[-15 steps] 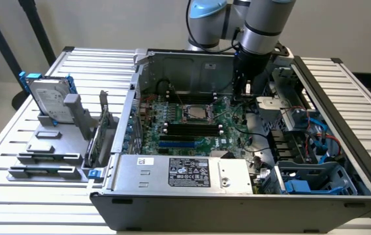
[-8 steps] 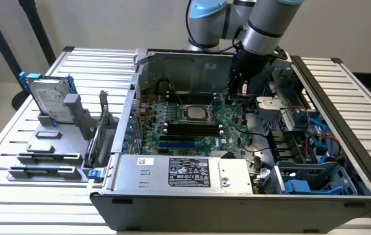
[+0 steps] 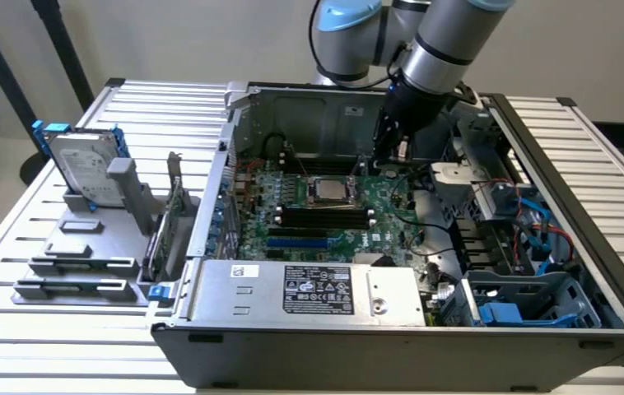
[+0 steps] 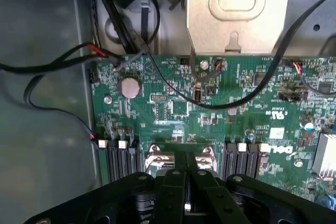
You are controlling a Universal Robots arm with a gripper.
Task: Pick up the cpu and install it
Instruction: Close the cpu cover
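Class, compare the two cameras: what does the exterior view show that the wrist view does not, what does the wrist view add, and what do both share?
Exterior view: the whole open computer case, the hard drive standing among grey holder blocks at that view's left, and the cpu lying in its socket. Wrist view: close board detail, such as the round coin battery and the white Dell logo. Both: the green motherboard and the gripper over it.

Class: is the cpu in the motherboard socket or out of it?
In: the cpu lies flat within the socket frame on the motherboard.
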